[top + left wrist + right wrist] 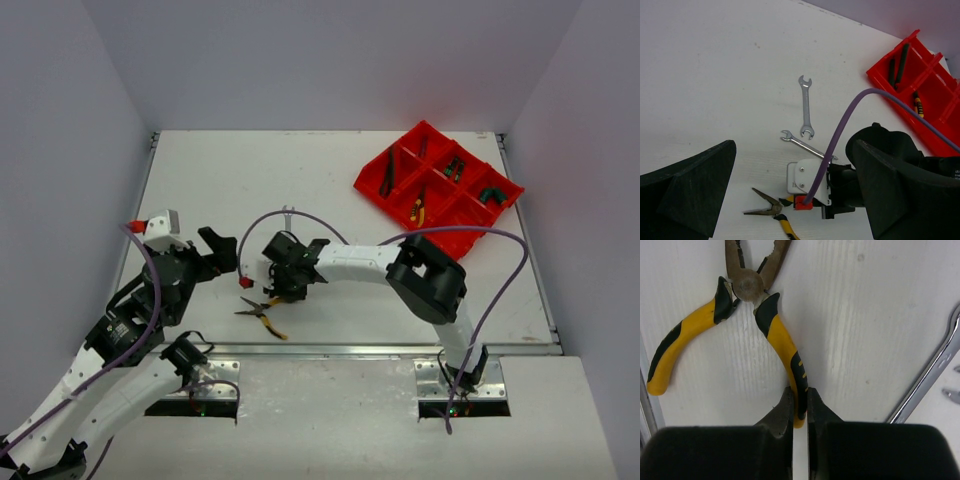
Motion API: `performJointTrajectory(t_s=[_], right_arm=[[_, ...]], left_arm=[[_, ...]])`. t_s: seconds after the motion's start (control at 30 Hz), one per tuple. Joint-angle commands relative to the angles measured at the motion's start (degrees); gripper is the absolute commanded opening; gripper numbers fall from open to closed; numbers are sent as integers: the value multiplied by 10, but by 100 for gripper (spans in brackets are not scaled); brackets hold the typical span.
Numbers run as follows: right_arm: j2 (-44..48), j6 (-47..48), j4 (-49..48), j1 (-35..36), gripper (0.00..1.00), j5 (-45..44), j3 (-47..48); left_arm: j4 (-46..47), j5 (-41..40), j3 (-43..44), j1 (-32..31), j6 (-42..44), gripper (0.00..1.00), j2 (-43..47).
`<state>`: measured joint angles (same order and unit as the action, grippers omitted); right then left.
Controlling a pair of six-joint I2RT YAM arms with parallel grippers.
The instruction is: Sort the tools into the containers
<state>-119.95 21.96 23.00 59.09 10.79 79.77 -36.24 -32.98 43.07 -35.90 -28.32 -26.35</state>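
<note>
Yellow-handled pliers (747, 287) lie with their handles spread on the white table near its front edge, also seen in the top view (262, 316) and the left wrist view (767, 209). My right gripper (800, 400) is shut on one of their handles, low on the table (285, 292). Two silver wrenches (806, 106) (805, 145) lie just beyond it; one shows in the right wrist view (930, 375). My left gripper (228, 258) is open and empty, hovering left of the right gripper. The red divided tray (420, 128) sits at the far right.
The tray's compartments hold several tools: black-handled ones, a yellow-and-black one and green ones. It also shows in the left wrist view (880, 75). The right arm's purple cable (840, 130) arcs over the wrenches. A metal strip edges the table's front.
</note>
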Motion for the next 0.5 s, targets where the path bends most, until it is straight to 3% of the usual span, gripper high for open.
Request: performJointTrajectory(t_s=[0.0, 0.17, 0.33, 0.47], right_arm=[[42, -44, -13, -1, 0, -51, -73], [81, -130, -29, -1, 4, -84, -127], [54, -207, -23, 1, 32, -92, -116], [46, -214, -34, 2, 46, -63, -110]], left_arm=[[20, 7, 6, 7, 5, 100, -3], [19, 8, 6, 7, 6, 100, -1], [20, 6, 6, 7, 6, 100, 6], [20, 5, 5, 7, 5, 100, 9]])
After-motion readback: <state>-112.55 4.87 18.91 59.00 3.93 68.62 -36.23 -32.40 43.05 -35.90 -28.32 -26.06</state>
